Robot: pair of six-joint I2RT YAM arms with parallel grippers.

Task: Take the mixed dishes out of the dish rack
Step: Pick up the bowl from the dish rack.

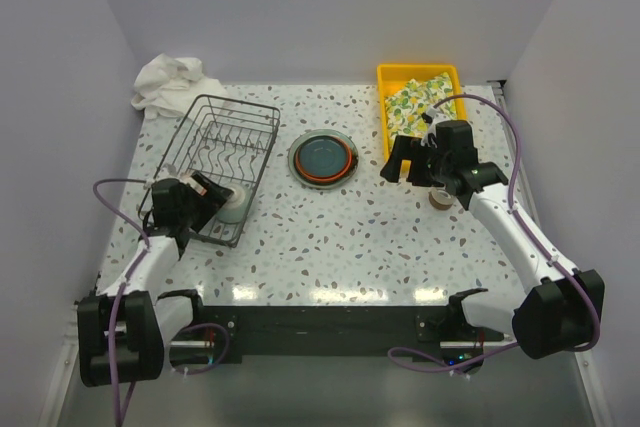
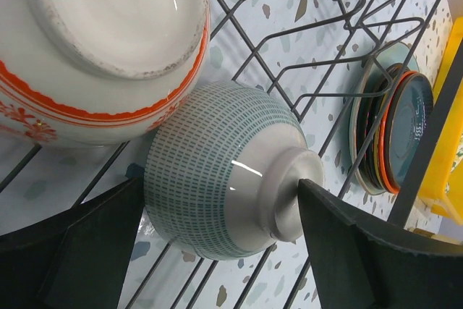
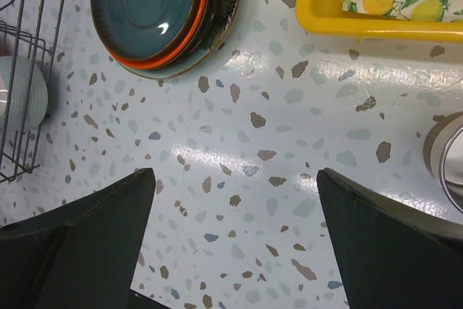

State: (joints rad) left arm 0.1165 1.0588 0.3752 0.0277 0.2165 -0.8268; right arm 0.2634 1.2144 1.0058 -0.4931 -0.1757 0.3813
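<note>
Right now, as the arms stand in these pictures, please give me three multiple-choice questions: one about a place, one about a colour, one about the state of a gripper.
1. Where is the stack of plates?
A) on the table, between the dish rack and the yellow tray
B) inside the dish rack
C) inside the yellow tray

2. What colour is the top plate of that stack?
A) white
B) dark teal
C) yellow

3. How do the jaws of the right gripper stand?
A) shut on a plate
B) shut on a cup
C) open, with nothing between them

Answers:
1 A: the top view shows the stack on the speckled surface, with the rack to its left and the tray to its right.
2 B: the right wrist view shows teal above an orange rim.
3 C: only the table shows between the jaws.
</note>
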